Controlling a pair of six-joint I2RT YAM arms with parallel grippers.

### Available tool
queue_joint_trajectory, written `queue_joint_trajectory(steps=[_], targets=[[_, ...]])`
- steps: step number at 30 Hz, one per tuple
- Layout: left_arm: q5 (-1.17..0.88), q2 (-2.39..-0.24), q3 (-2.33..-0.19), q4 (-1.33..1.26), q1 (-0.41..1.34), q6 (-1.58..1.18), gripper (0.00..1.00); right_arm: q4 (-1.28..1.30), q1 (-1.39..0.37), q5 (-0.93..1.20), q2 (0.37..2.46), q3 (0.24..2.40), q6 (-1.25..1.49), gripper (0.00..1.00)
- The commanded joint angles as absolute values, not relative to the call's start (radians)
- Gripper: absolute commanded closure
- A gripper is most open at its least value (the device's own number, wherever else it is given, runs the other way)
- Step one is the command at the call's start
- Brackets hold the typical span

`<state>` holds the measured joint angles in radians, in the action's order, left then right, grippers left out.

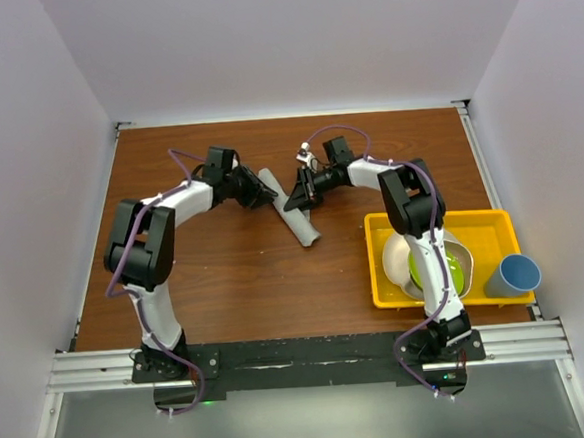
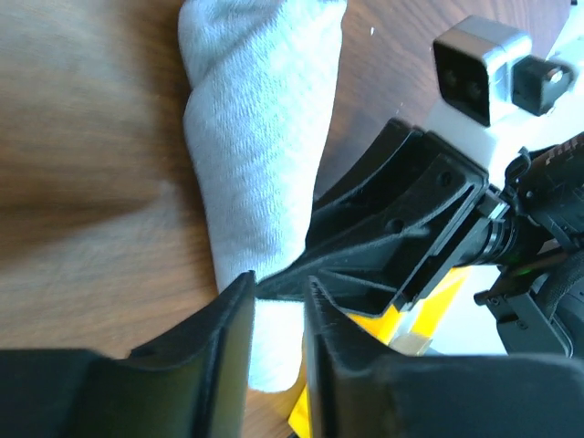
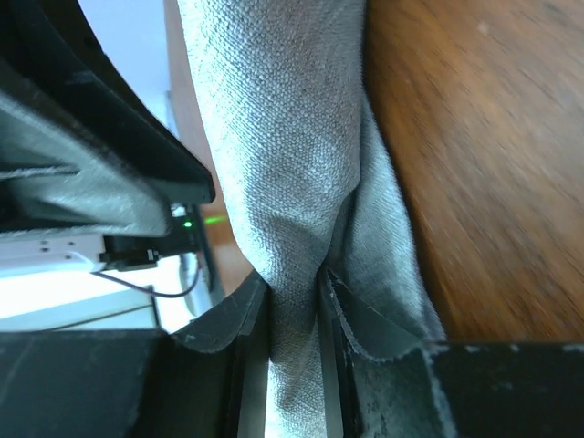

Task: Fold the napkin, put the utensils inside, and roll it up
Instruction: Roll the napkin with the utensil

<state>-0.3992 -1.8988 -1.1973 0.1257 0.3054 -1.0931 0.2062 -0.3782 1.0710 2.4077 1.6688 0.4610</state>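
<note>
Near right, by the arm's base: yellow tray (image 1: pixel 482 218) holding white bowl (image 1: pixel 395 257) and green plate (image 1: pixel 458 274), blue cup (image 1: pixel 514 276) in its near right corner. Farther out, mid-table (image 1: pixel 226 274): napkin (image 1: pixel 303 226), rolled into a slim tube, lying slantwise. Pinched at its middle by right gripper (image 1: pixel 305 193), cloth bunched between the fingers (image 3: pixel 246 319). Met near its far end by left gripper (image 1: pixel 265 194), jaws narrow; cannot tell whether gripping.

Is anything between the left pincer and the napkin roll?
Nothing visible. The rolled napkin runs on past the tips of the left pincer. The right pincer, shut on the napkin, crowds in beside them, not between.
</note>
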Motion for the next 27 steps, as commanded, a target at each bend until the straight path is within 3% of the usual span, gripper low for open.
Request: queue_joint_trajectory(steps=[1, 9, 14, 20, 27], targets=[[-0.402, -1.95, -1.272, 0.074, 0.31, -1.115, 0.76, 0.291, -0.371, 1.022, 2.445, 1.646, 0.46, 0.71], [-0.408, -2.026, -1.324, 0.054, 0.319, -1.124, 0.81, 0.466, -0.371, 0.917, 2.404, 1.713, 0.345, 0.5], [-0.403, -2.046, -1.33, 0.052, 0.319, -1.129, 0.82, 0.661, -0.371, 0.732, 2.33, 1.816, 0.241, 0.32], [-0.411, -2.06, -1.341, 0.054, 0.319, -1.126, 0.84, 0.776, -0.379, 0.521, 2.188, 1.812, 0.178, 0.26], [-0.425, -2.088, -1.364, 0.055, 0.321, -1.124, 0.84, 0.769, -0.422, 0.359, 2.042, 1.658, 0.118, 0.27]])
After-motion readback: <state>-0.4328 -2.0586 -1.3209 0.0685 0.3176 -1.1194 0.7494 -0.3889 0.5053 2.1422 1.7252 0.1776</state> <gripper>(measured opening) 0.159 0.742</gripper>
